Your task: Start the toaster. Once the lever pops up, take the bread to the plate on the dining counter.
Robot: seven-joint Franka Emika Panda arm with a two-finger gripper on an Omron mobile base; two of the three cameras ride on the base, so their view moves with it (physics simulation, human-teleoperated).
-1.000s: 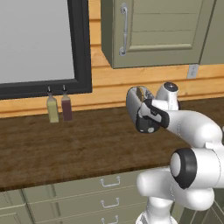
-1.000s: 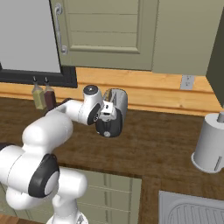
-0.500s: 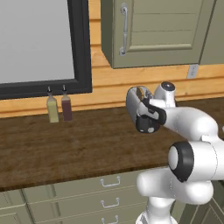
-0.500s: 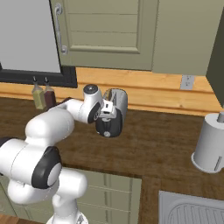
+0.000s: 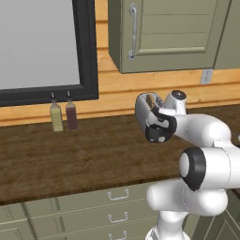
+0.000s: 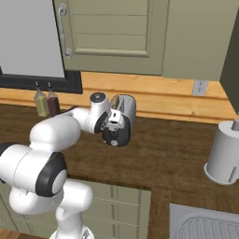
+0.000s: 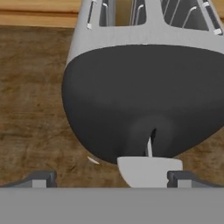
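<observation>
A silver toaster (image 5: 144,107) with a dark rounded end (image 7: 144,100) stands on the wood counter (image 5: 70,154) by the back wall. A brownish slice of bread (image 5: 150,100) shows in its top slot. My gripper (image 7: 113,179) hovers over the toaster's dark end, open, with its fingertips (image 7: 41,178) spread wide. The whitish lever (image 7: 148,169) juts from the end's slot between the tips, nearer the right one; I cannot tell whether anything touches it. In the right base view my hand (image 6: 112,120) sits against the toaster (image 6: 125,108). The plate and the dining counter are out of view.
Two small bottles (image 5: 56,117) (image 5: 71,114) stand by the wall under a dark-framed window (image 5: 86,51). A grey cylinder (image 6: 226,154) stands at the right, with a sink (image 6: 205,224) in front of it. Wall cabinets (image 5: 173,33) hang above and drawers (image 5: 117,199) sit below.
The hand stays at the toaster's end with its jaws open. The whole arm has shifted slightly.
</observation>
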